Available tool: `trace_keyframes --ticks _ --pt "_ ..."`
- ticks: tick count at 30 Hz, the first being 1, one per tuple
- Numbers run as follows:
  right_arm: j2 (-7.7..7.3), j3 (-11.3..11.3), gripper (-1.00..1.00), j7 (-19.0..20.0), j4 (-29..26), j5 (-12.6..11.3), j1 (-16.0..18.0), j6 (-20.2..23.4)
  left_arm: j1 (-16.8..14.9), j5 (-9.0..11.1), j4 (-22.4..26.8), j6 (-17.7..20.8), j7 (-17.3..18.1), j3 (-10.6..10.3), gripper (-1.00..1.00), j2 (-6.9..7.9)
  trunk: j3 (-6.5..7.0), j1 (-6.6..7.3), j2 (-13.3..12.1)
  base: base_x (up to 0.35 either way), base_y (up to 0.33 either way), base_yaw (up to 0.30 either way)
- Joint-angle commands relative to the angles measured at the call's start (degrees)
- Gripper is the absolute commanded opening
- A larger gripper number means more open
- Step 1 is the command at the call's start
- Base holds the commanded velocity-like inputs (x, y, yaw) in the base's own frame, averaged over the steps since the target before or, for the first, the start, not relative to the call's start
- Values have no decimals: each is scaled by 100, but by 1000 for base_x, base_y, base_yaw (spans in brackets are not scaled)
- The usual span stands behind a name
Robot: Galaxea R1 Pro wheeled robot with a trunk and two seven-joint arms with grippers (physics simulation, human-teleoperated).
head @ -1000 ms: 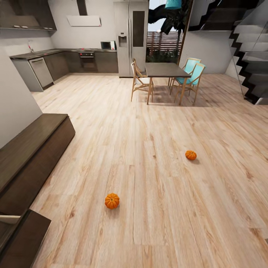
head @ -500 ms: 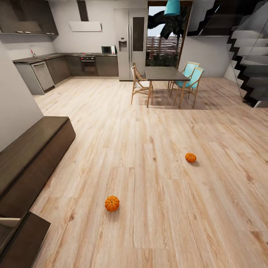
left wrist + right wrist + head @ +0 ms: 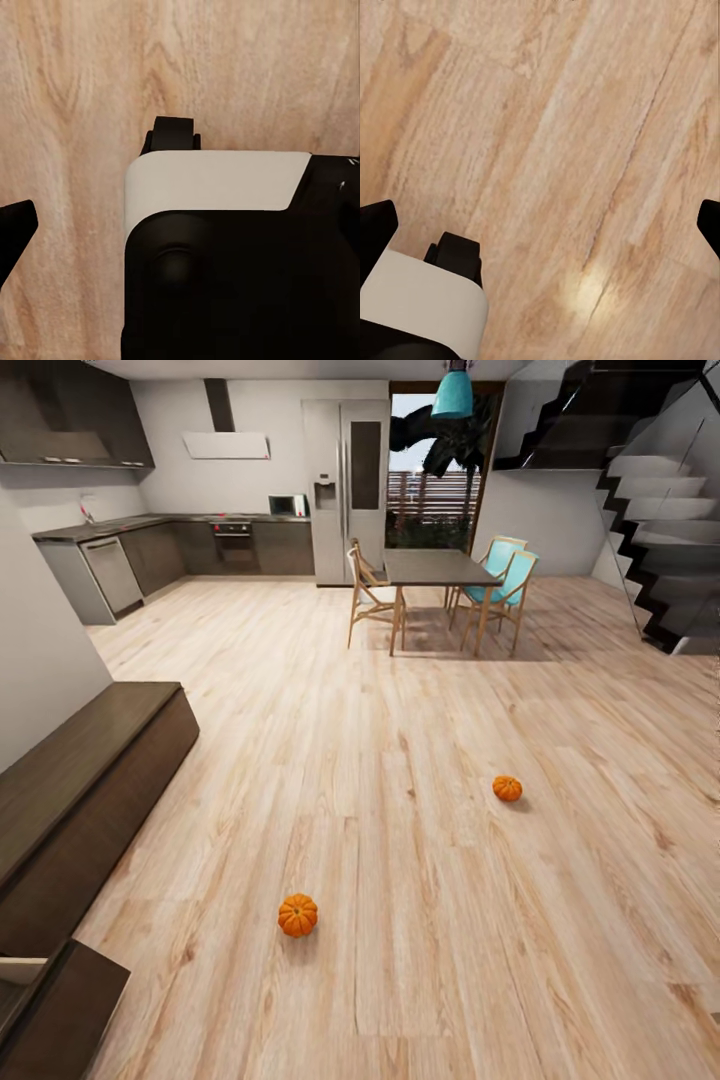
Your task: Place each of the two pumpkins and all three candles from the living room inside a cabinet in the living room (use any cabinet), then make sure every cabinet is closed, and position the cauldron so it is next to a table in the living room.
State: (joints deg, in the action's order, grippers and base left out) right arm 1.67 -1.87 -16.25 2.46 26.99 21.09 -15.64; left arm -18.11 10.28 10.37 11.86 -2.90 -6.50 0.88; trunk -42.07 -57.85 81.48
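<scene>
Head view looks across a pale plank floor (image 3: 420, 690) where two pumpkins sit well apart: the near pumpkin (image 3: 298, 915) and the far pumpkin (image 3: 507, 788), both small, round, orange and ribbed, each with a short dark stem. One long, low dark-brown cabinet (image 3: 80, 780) runs along the left wall, flat-topped; at its near end a front (image 3: 60, 1010) stands swung out. Further back stand one dark dining table (image 3: 435, 568) and three chairs, two of them teal.

Since a second ago the whole picture has slid: both pumpkins sit slightly lower and further left, so the camera has moved, not they.

Right gripper (image 3: 544, 221) hangs over bare floor with its dark fingertips spread wide, nothing between them. Left gripper (image 3: 15, 232) shows one dark tip beside the robot's white-and-black body (image 3: 225, 255); whether it is spread or closed, I cannot tell.
</scene>
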Motion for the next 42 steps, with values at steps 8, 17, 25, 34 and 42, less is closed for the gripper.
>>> trace_keyframes --ticks 8,17,25,34,42 --pt "0 -4 100 -1 0 0 0 0 0 0 0 0 0 0 100 0 73 0 0 0 0 -72" --pt "4 -5 100 0 -2 0 0 0 0 0 0 0 0 0 100 0 124 0 0 0 0 -48" --pt "0 -6 100 -1 0 0 0 0 0 0 0 0 0 0 100 0 159 0 0 0 0 -158" --pt "0 -6 100 -1 0 0 0 0 0 0 0 0 0 0 100 0 209 0 0 0 0 -235" --pt "0 -5 100 0 0 0 0 0 0 0 -1 0 0 0 100 0 252 0 0 0 0 -244"
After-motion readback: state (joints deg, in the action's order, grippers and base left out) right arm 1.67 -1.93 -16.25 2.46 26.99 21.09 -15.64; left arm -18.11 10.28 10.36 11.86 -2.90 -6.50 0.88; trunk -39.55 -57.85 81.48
